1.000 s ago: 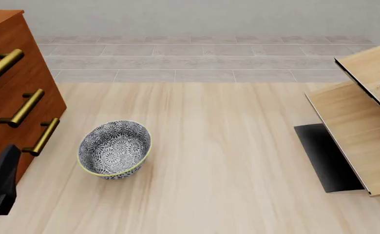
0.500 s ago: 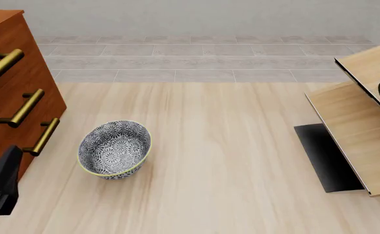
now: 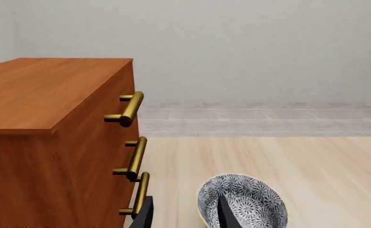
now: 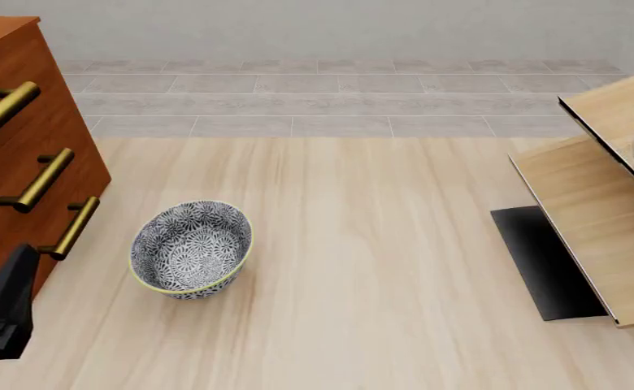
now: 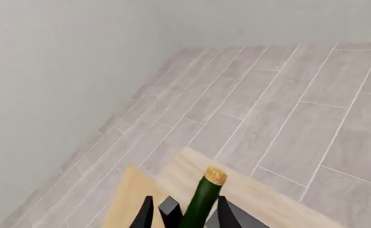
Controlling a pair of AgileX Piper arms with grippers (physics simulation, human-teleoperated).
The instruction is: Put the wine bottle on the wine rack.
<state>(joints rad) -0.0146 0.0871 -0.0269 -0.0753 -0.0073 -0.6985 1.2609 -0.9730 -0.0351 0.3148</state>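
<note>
Dark-green wine bottle [image 5: 204, 199] sits pinched between the right gripper [image 5: 184, 216] fingers above the pale-wood wine rack [image 4: 599, 219]. The patterned bowl [image 4: 191, 249] holds nothing; the left gripper [image 3: 180, 216] is spread beside it

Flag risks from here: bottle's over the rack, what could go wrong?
1. The wine bottle sits between the right gripper fingers, apparently over the wine rack; the front view shows only a green sliver at the frame edge, so seating is hard to verify.
2. The rack's panels slant; on release the bottle may slide or roll off.

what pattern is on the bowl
The bowl has a dense dark-blue and white floral pattern with a yellowish rim, clearest in the front view.
</note>
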